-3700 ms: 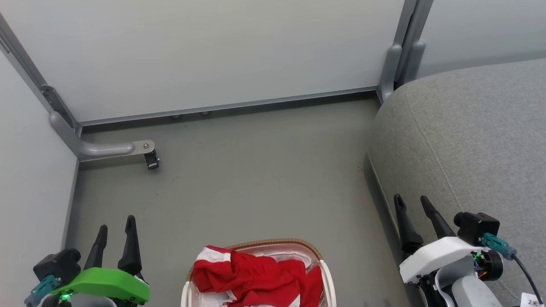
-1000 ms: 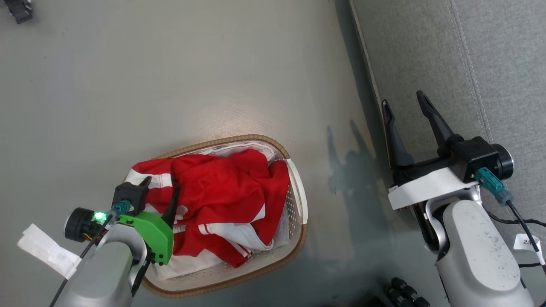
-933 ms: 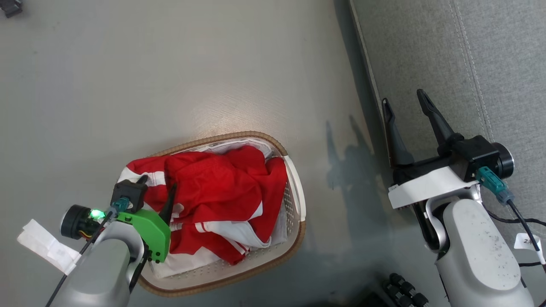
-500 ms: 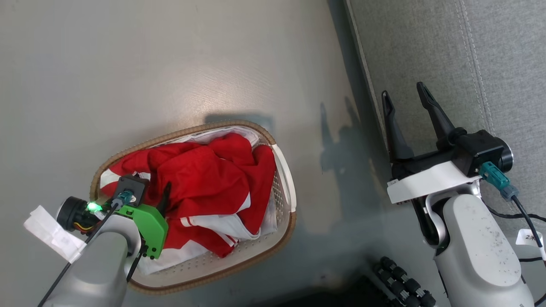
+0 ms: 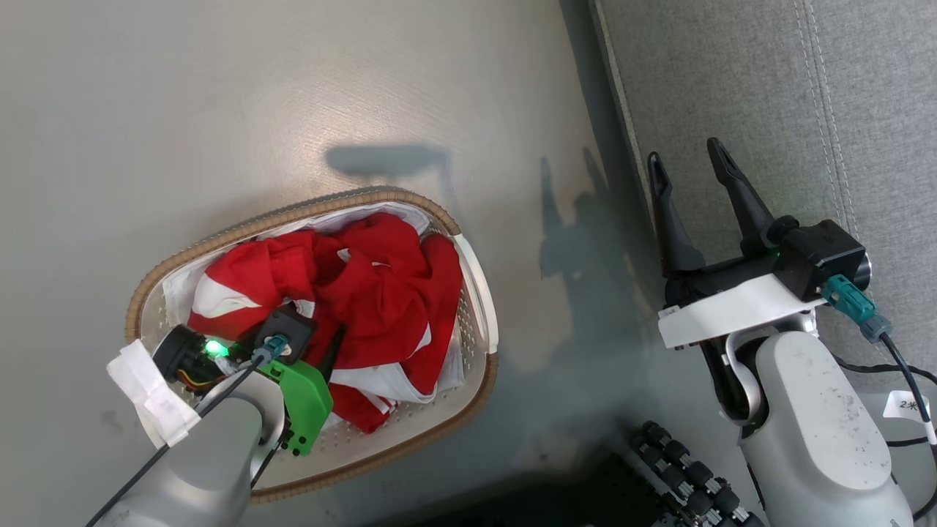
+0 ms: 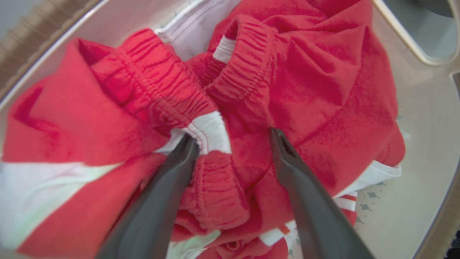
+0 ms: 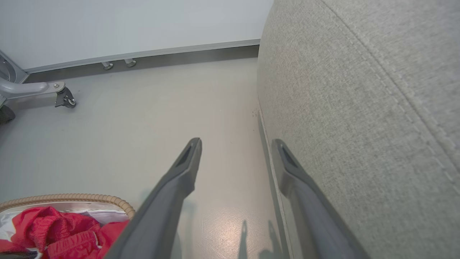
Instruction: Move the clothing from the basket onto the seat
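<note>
Two wide-spread, empty fingers of the left tool [image 6: 233,135] straddle a bunched waistband [image 6: 219,187] of the clothing [image 6: 323,72], likely the firmest hold on such soft, light, probably slippery fabric.

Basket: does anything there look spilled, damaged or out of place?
Nothing stands out. The basket sits level on the floor, and the crumpled clothing lies wholly inside it, none over the rim. The open left gripper dips into the clothing.
</note>
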`<state>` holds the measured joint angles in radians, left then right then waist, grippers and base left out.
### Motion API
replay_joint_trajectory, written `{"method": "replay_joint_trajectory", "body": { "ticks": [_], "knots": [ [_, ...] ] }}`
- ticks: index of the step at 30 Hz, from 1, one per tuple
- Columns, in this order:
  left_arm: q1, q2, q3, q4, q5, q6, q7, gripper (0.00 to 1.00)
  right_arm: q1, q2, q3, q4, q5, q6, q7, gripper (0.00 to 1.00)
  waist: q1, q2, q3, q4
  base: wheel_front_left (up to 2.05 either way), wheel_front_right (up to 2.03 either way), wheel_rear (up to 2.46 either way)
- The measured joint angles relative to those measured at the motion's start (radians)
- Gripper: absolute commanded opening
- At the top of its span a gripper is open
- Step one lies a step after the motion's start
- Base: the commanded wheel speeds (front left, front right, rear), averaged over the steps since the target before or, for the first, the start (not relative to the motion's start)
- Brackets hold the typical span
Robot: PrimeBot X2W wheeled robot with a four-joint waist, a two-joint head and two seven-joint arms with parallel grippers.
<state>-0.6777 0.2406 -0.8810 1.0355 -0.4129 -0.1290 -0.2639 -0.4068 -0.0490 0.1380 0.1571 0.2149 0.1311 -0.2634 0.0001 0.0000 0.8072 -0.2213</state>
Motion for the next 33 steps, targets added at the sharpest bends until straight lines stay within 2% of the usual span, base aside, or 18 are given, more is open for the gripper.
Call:
{"method": "replay_joint_trajectory", "body": {
  "ticks": [10,26,27,28,29,33],
  "knots": [
    [-0.056,0.027,-0.114,0.019,-0.042,0.000,0.000,1.00,-0.014,0.000,-0.002,-0.016,0.007,0.000,0.000,1.00,0.0000,0.0000,0.043,-0.011,0.00,0.00,0.00],
    [-0.114,0.050,-0.154,0.027,-0.087,0.000,0.000,1.00,-0.021,0.000,-0.006,-0.025,0.024,0.000,0.000,1.00,0.0000,0.0000,0.110,-0.016,0.00,0.00,0.00],
    [-0.114,0.050,-0.153,0.027,-0.087,0.000,0.000,0.78,-0.022,0.000,-0.006,-0.023,0.024,0.000,0.000,1.00,0.0000,0.0000,0.108,-0.016,0.00,0.00,0.00],
    [-0.114,0.050,-0.153,0.028,-0.088,0.000,0.000,0.30,-0.022,0.000,-0.007,-0.021,0.024,0.000,0.000,1.00,0.0000,0.0000,0.105,-0.016,0.00,0.00,0.00],
    [-0.114,0.050,-0.153,0.027,-0.092,0.000,0.000,0.00,-0.022,0.000,-0.007,-0.018,0.024,0.000,0.000,1.00,-0.0001,0.0000,0.101,-0.015,0.00,0.00,0.00],
    [-0.106,0.050,-0.159,0.024,-0.112,0.000,0.000,0.00,-0.024,0.000,-0.005,-0.009,0.025,0.000,0.000,1.00,0.0000,0.0000,0.078,-0.015,0.00,0.00,0.00]
  ]
}}
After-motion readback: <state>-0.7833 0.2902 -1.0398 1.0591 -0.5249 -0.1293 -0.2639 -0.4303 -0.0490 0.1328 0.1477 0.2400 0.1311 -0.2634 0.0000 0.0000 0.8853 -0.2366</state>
